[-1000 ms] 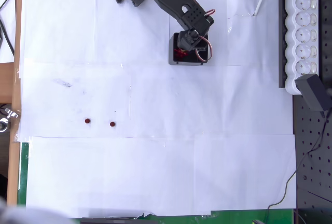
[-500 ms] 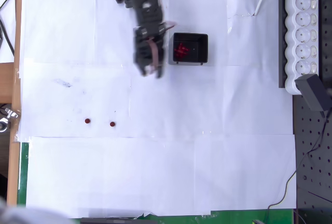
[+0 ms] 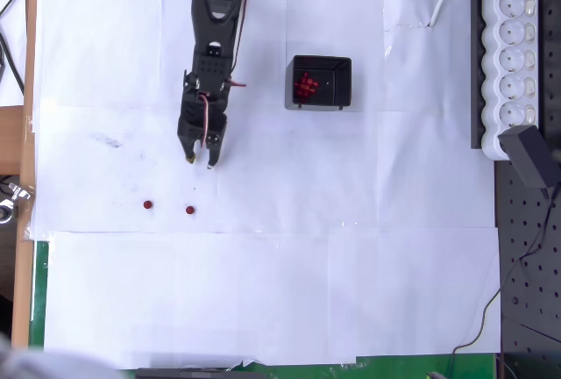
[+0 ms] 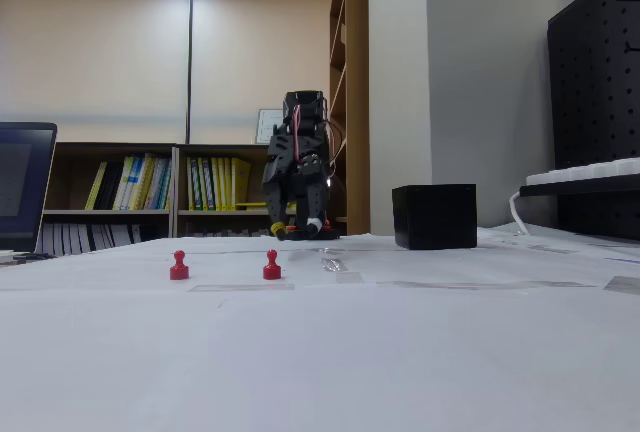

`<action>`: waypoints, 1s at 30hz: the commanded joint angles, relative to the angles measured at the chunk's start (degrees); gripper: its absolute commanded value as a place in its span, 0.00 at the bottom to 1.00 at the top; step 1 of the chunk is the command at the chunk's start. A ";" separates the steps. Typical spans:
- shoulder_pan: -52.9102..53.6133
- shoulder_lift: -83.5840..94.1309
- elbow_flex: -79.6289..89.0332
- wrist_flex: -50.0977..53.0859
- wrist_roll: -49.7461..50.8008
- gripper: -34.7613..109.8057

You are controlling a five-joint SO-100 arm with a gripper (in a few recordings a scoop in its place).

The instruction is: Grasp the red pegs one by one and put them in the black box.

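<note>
Two red pegs stand on the white paper, one [image 3: 148, 205] [image 4: 179, 266] left of the other [image 3: 190, 210] [image 4: 271, 266]. The black box [image 3: 342, 89] [image 4: 433, 216] sits right of the arm, and several red pegs [image 3: 304, 85] lie in its left half. My black gripper [image 3: 200, 161] [image 4: 297, 231] points down the overhead view, a little above the right-hand peg and well left of the box. Its fingers stand slightly apart, with nothing between them.
A white power strip [image 3: 510, 53] on a black rail runs along the right edge, with a black plug [image 3: 530, 156] at its near end. White paper sheets [image 3: 263, 291] cover the table. A wooden edge [image 3: 26, 133] borders the left side.
The arm has swung from over the box to the left and stretched down toward the two loose pegs. The box with its pegs is now uncovered.
</note>
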 commanded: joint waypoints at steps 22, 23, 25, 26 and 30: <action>0.00 20.48 20.21 -16.61 4.75 0.33; 0.09 20.83 20.39 -16.87 4.75 0.33; 0.53 21.53 20.83 -17.75 4.83 0.33; 0.62 21.88 21.09 -18.28 4.83 0.33; 1.14 23.73 22.94 -18.98 4.92 0.33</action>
